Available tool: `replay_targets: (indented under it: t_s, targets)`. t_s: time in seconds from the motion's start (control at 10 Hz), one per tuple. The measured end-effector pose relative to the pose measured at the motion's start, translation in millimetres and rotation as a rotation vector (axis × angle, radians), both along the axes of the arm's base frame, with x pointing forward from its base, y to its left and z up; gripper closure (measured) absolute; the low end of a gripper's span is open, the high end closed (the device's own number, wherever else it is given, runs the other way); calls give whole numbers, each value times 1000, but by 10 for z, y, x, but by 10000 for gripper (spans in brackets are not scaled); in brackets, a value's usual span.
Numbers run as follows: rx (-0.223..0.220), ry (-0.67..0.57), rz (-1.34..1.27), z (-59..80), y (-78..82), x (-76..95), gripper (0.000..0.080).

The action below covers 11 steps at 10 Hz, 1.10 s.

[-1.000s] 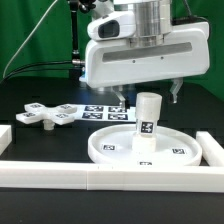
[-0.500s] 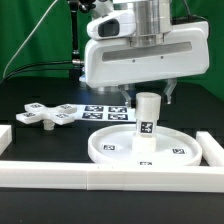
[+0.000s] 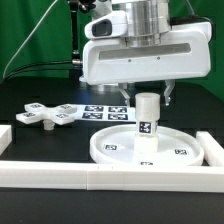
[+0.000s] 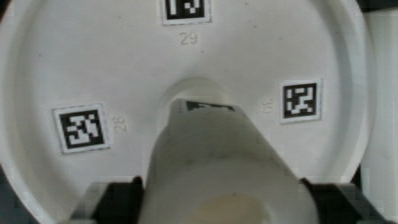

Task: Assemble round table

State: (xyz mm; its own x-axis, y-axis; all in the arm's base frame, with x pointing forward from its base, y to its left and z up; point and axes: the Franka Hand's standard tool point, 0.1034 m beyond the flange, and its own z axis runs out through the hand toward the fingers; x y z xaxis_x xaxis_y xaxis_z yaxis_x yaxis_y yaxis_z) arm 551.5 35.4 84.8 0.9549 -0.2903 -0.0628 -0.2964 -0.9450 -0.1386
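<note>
The short white leg [image 3: 147, 120] stands upright in the middle of the large rimmed round disc [image 3: 108, 150]. My gripper [image 3: 147, 96] reaches down from above and is shut on the top of the leg. In the wrist view the leg [image 4: 221, 150] fills the space between the two dark fingers [image 4: 121, 201], with the disc [image 4: 107, 70] and its tags below. The cross-shaped base piece [image 3: 45, 114] stands on its short stem on the black table at the exterior view's left, apart from the gripper.
The marker board [image 3: 104, 110] lies behind the disc. A long white rail [image 3: 100, 178] runs along the front of the table. Shorter rail pieces stand at the exterior view's left [image 3: 5, 136] and right [image 3: 213, 148].
The fingers have come together from wide open onto the top of the leg. The arm, the leg and the disc have stayed about where they were.
</note>
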Motion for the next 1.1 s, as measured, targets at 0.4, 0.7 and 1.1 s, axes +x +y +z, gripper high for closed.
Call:
replay_targets:
  t_s: [0.4, 0.7, 1.1]
  targets:
    - [18, 58, -349, -5, 18, -29, 387]
    - [29, 94, -543, -8, 27, -34, 387]
    - [91, 178, -951, -21, 3, -36, 387]
